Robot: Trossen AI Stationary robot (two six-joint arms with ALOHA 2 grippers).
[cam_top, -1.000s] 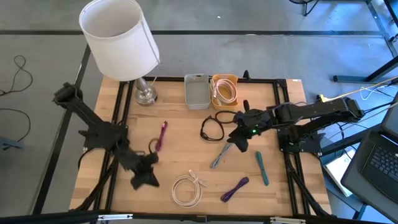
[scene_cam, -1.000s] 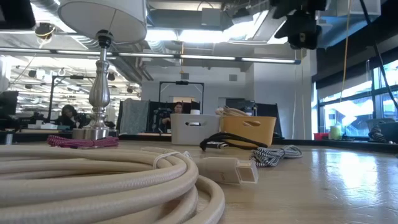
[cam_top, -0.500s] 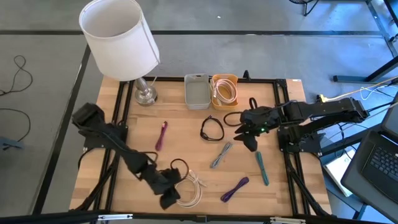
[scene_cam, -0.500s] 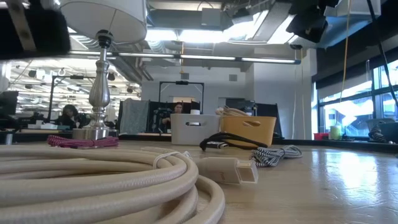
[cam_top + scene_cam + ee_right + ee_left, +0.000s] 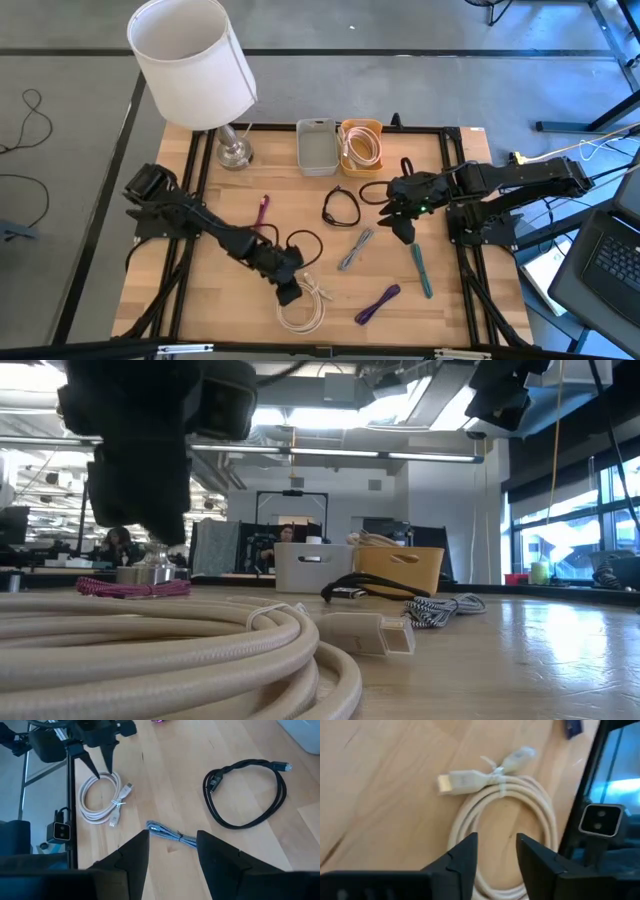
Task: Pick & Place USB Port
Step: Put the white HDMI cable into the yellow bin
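The left gripper point(image 5: 290, 293) hangs with its fingers spread and holding nothing, right over the white cable point(image 5: 505, 815), which lies coiled on the table point(image 5: 320, 220) near its front edge. The cable looks light and floppy. I'd pinch the tied bundle beside the plug. The right gripper point(image 5: 398, 222) waits apart, open too.

The left arm reaches from the left edge across to the near middle of the worktop, its end effector point(image 5: 289, 291) pointing down with fingers point(image 5: 461, 860) apart (nothing between them). The right arm waits at the right side, end effector point(image 5: 392, 211) raised, its fingers spread too.
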